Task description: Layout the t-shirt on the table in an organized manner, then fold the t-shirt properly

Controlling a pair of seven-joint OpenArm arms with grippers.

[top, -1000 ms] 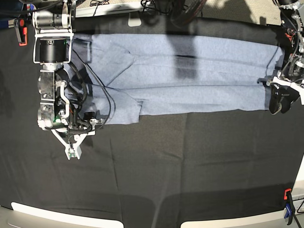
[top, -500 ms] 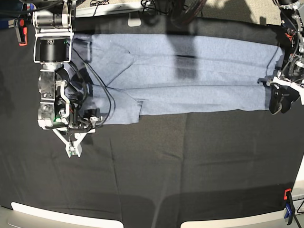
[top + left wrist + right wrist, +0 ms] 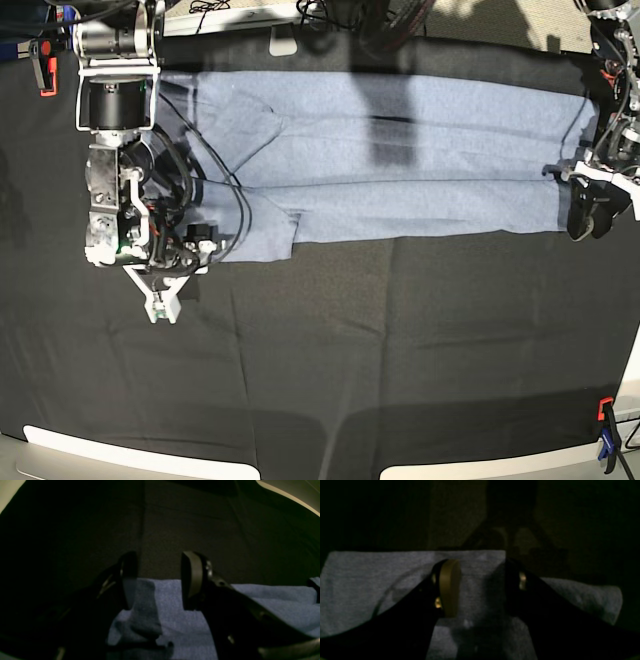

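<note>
The light blue-grey t-shirt (image 3: 400, 150) lies flat as a long band across the back of the table (image 3: 350, 380), its lettering hidden. My right gripper (image 3: 163, 300) hangs at the shirt's near left corner. In the right wrist view it (image 3: 482, 587) is open, with the shirt (image 3: 370, 580) spread under its fingers (image 3: 448, 587). My left gripper (image 3: 590, 215) is at the shirt's right end. In the left wrist view it (image 3: 160, 580) is open over the shirt's edge (image 3: 175, 610), with a raised fold beside the left finger (image 3: 128, 580).
Orange clamps sit at the back left (image 3: 45, 60) and front right (image 3: 605, 410) edges, with a blue clamp (image 3: 610, 450) below the latter. Pale panels (image 3: 130, 455) line the front edge. Cables and gear lie behind the table (image 3: 330, 15).
My right gripper and its arm have shifted slightly right and toward the shirt. The left arm and the shirt have not moved.
</note>
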